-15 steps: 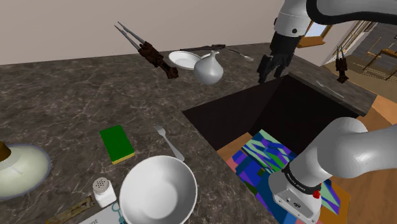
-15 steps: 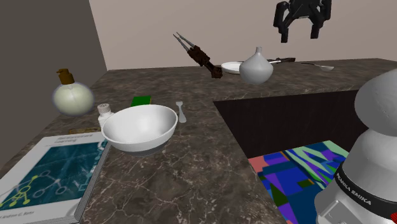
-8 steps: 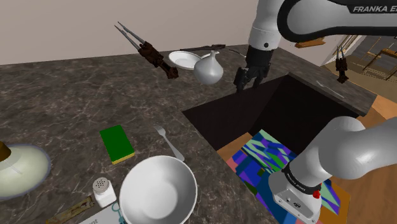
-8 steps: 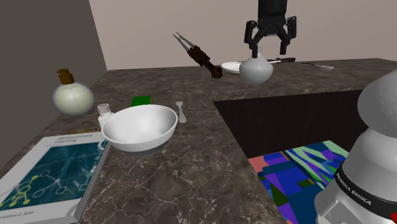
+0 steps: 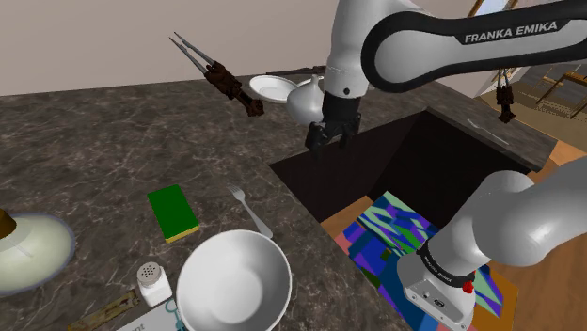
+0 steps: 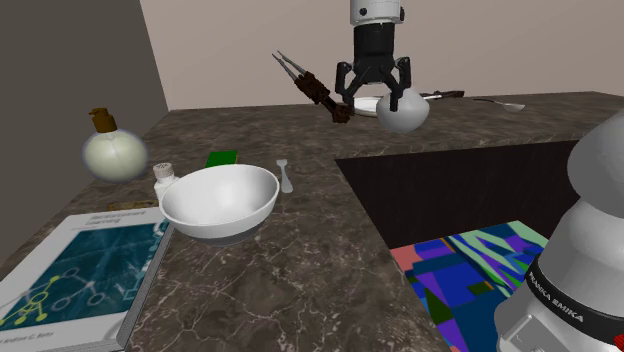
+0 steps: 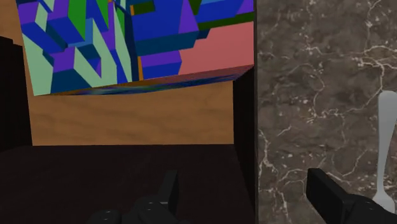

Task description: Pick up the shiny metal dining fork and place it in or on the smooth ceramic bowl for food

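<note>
A pale metal fork [image 5: 247,211] lies flat on the dark marble counter between a green sponge and the counter's cut-out; it also shows as fork [image 6: 286,177] and as fork [image 7: 386,146] beside one finger. The large white bowl [image 5: 233,282] stands just in front of it, also bowl [image 6: 220,200], with nothing in it. My black gripper [image 5: 326,141] hangs open in the air over the cut-out's far corner, well beyond the fork and close to a white vase. In the second exterior view the gripper [image 6: 373,95] is spread wide and holds nothing. The wrist view's gripper [image 7: 248,191] straddles the counter's edge.
A white vase [image 5: 306,102], a plate [image 5: 271,88] and brown tongs [image 5: 221,75] sit at the back. A green sponge [image 5: 172,212], a shaker [image 5: 153,282], a round bottle [image 5: 28,246] and a book [image 6: 80,265] are near the bowl. The black cut-out [image 5: 395,160] shows a multicoloured box [image 5: 395,235].
The arm has swung toward the shoulder view's left and come lower, from the back corner to the cut-out's edge by the vase. The gripper stayed open.
</note>
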You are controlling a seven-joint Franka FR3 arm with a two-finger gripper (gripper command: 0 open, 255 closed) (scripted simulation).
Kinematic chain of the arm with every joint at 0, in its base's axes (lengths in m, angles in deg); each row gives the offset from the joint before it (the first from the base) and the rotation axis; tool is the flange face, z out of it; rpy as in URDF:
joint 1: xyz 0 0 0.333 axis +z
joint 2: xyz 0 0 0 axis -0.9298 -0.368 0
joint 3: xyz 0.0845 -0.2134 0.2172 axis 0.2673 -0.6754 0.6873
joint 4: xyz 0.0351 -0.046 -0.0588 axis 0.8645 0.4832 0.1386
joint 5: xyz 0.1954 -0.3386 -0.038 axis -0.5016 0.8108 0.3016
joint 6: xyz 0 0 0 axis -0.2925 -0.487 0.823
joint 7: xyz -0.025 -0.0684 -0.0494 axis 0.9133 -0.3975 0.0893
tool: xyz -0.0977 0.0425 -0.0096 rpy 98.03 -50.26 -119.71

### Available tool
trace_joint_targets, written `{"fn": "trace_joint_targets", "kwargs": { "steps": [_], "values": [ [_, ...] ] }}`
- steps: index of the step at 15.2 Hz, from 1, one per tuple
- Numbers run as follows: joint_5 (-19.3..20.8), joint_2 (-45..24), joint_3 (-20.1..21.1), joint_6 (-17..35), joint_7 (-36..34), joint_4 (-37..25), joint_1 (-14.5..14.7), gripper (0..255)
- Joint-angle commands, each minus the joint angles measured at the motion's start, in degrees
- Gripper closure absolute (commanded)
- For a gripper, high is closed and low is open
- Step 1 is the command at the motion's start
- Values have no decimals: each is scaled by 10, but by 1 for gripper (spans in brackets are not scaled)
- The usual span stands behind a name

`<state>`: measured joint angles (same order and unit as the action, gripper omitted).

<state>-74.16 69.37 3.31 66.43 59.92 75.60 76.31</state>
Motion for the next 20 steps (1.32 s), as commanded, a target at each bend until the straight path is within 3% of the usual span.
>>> {"fn": "trace_joint_targets", "kwargs": {
  "steps": [1, 8, 16, 20],
  "values": [
    [-6, -34, 15, 24, -15, -12, 6, 0],
    [-4, -164, 63, 93, -74, -75, 29, 0],
    [34, -319, 96, 142, -146, -179, 64, 0],
    [40, -333, 95, 172, -151, -163, 67, 0]
  ]
}}
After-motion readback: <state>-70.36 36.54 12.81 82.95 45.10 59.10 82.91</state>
